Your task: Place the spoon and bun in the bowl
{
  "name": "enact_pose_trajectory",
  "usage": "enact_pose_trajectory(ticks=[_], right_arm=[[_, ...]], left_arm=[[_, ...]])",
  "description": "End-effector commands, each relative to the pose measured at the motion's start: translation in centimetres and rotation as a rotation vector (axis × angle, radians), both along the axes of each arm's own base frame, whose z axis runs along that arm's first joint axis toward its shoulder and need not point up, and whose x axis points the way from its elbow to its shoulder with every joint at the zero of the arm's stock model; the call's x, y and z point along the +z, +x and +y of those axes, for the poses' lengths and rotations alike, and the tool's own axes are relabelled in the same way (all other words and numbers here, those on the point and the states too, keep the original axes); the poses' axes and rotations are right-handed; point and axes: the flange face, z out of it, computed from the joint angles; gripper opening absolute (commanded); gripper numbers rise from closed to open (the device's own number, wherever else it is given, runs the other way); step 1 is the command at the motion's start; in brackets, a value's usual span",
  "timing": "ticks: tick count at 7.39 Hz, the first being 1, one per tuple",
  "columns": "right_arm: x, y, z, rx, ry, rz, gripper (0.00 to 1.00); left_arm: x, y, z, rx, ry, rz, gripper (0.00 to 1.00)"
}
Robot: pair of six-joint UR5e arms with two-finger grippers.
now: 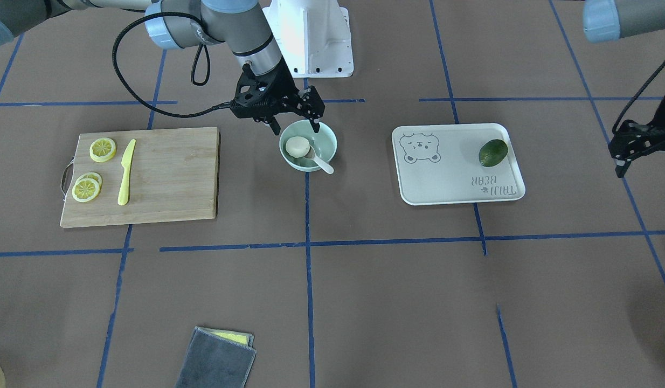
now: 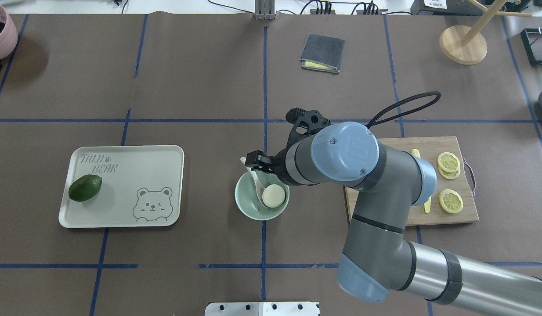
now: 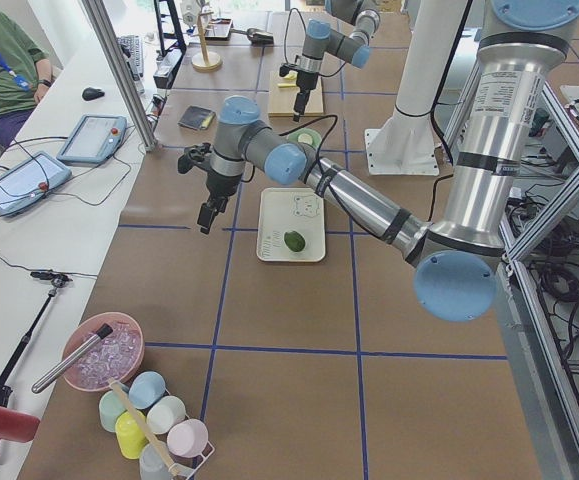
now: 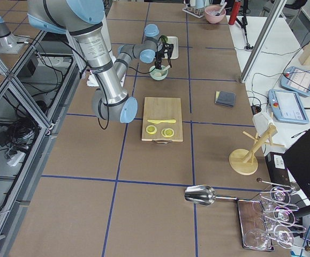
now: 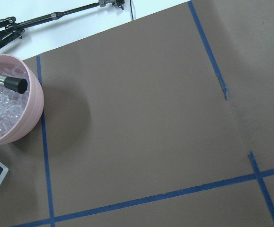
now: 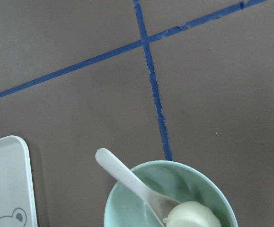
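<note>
A round pale green bowl (image 1: 325, 141) sits on a brown surface (image 1: 365, 302) marked with blue tape lines. One white bun (image 1: 297, 146) lies inside the bowl. One off-white spoon (image 1: 323, 163) rests with its scoop in the bowl, touching the bun, and its handle leans out over the rim. Both items look to be where the task wants them.

The right pincer (image 1: 296, 128) hangs above the bowl's rim on the side away from the robot, its two fingers spread wide and holding nothing. The left pincer (image 1: 621, 153) is well away from the bowl, on the robot's left. Whether it is spread or closed cannot be told.

The bun is probably soft and very light, so it would squash under a hard squeeze. A gentle hold across its round sides would suit it. The spoon looks like stiff, smooth plastic, light and likely slippery, and the handle poking past the rim is the easy place to take it. The bowl looks smooth and may slide if nudged.

On the robot's right of the bowl lies one wooden cutting board (image 1: 171, 178) carrying three lemon slices (image 1: 103, 149) and one yellow knife (image 1: 125, 172). On the robot's left of the bowl is one white tray (image 1: 445, 183) with one dark green fruit (image 1: 493, 152). Beyond the bowl, away from the robot, lies one folded grey cloth (image 1: 216, 361).
</note>
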Motion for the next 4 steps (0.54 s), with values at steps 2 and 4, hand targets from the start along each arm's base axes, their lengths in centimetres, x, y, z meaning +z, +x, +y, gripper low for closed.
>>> enact_pose_trajectory(ticks=[2,4], right_arm=[[2.7,11.6,-5.8,-0.067,0.024,0.107,1.00],[8.6,20.9,-9.8,-0.146,0.091,0.186,1.00]], left_arm=[[9.9,-12.3,-1.0,0.082,-0.051,0.000,1.00],[17.2,-15.1,3.4,0.074,-0.173,0.082,1.00]])
